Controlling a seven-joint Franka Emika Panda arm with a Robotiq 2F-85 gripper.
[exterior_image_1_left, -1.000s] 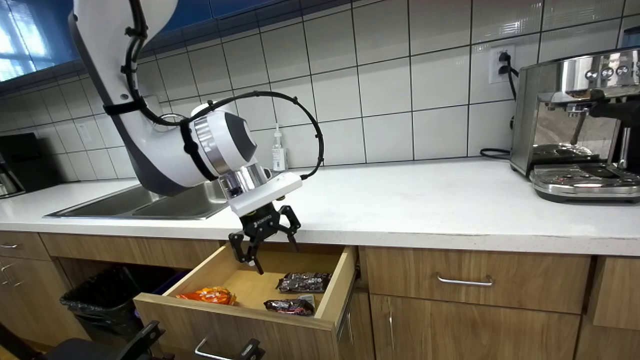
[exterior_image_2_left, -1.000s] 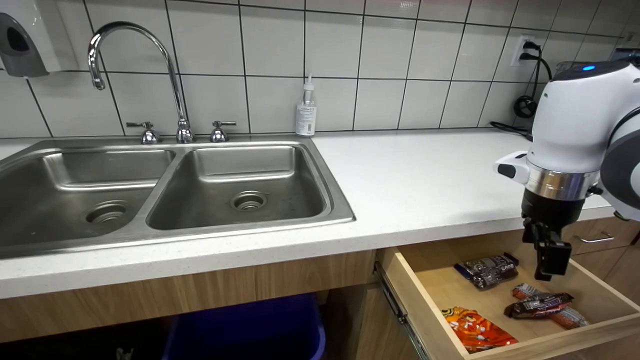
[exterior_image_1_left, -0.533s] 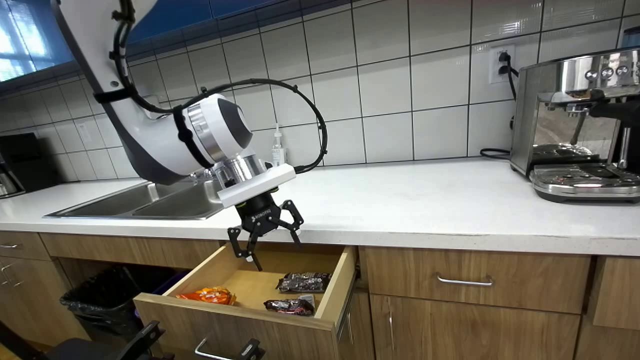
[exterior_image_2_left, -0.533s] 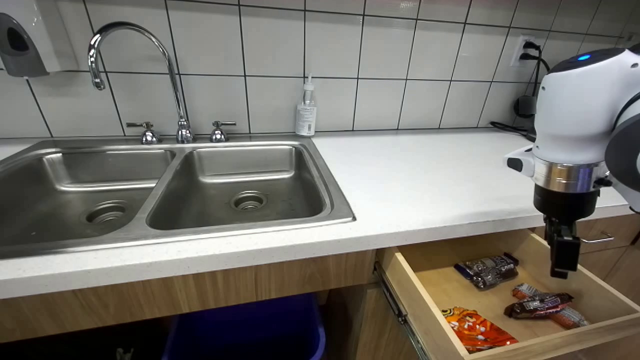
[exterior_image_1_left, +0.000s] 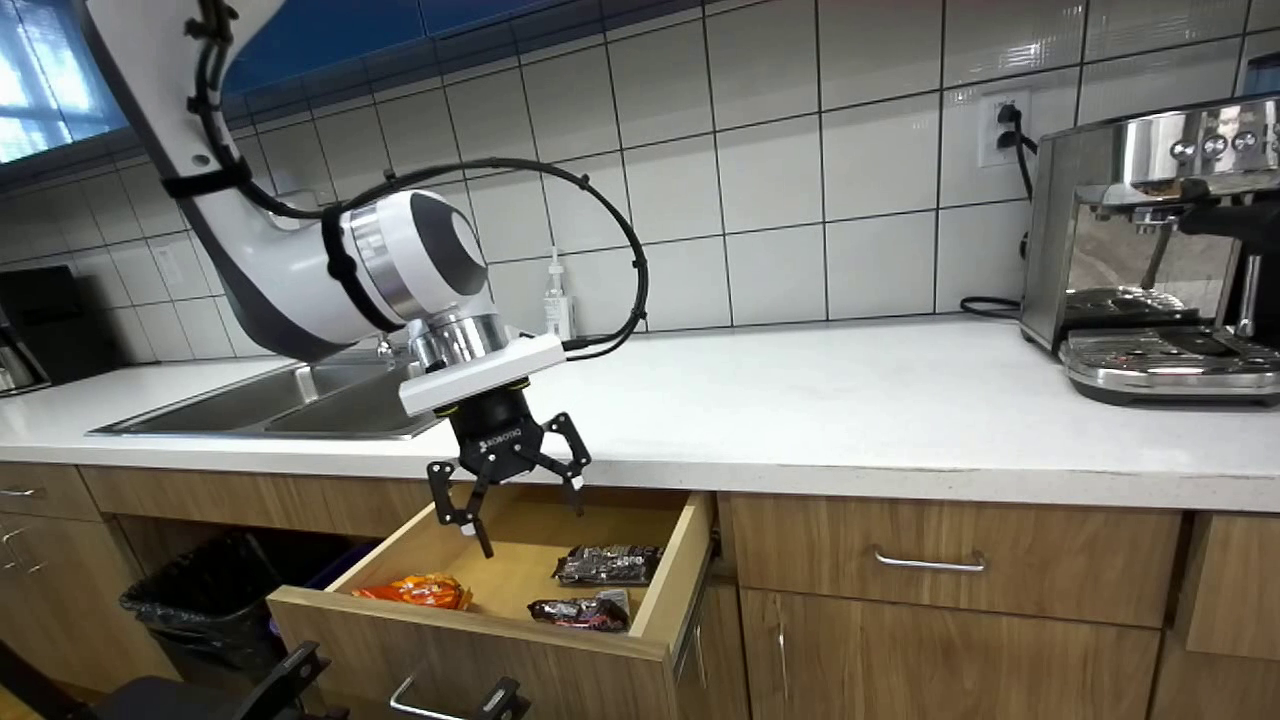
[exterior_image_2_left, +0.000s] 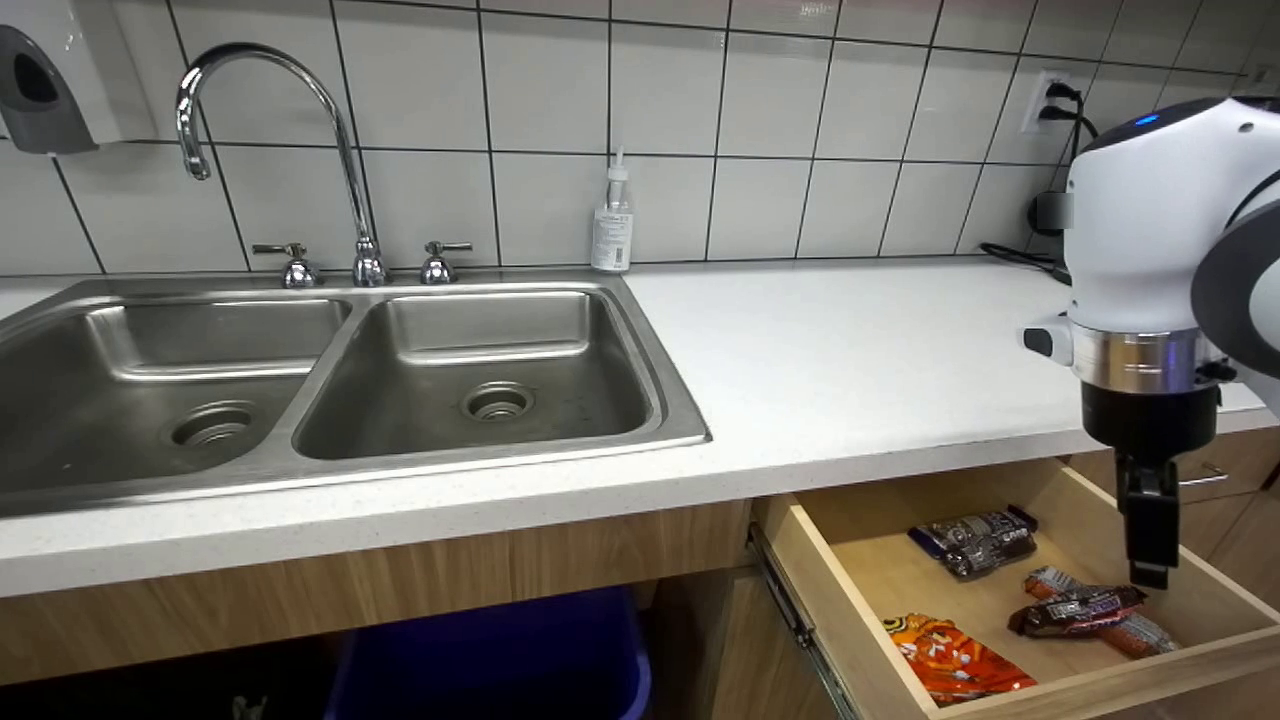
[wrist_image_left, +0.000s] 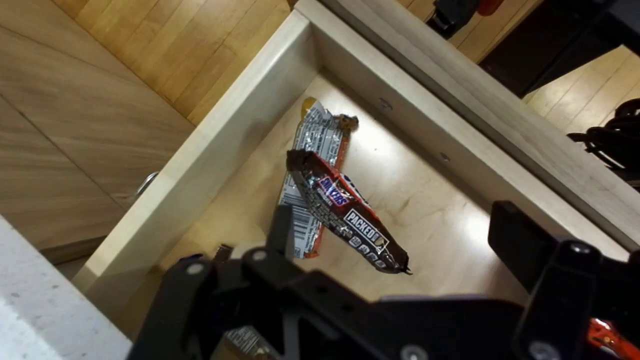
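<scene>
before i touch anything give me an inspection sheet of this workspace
Surface: white countertop above an open pale-wood drawer
Things: in the drawer, a brown Snickers bar lies across an orange-and-silver wrapped bar; dark brown foil-wrapped snack (one or two, unclear) and shiny orange packet lie apart
Clutter: clear plastic bottle with white label, behind the stainless-steel double sink
Gripper: black two-finger gripper, open over the drawer, holding nothing
Cables: black cable looping off the white robot arm; black power cords in a white wall outlet
Surroundings: silver espresso machine on the countertop; black-lined bin and blue plastic bin below
</scene>
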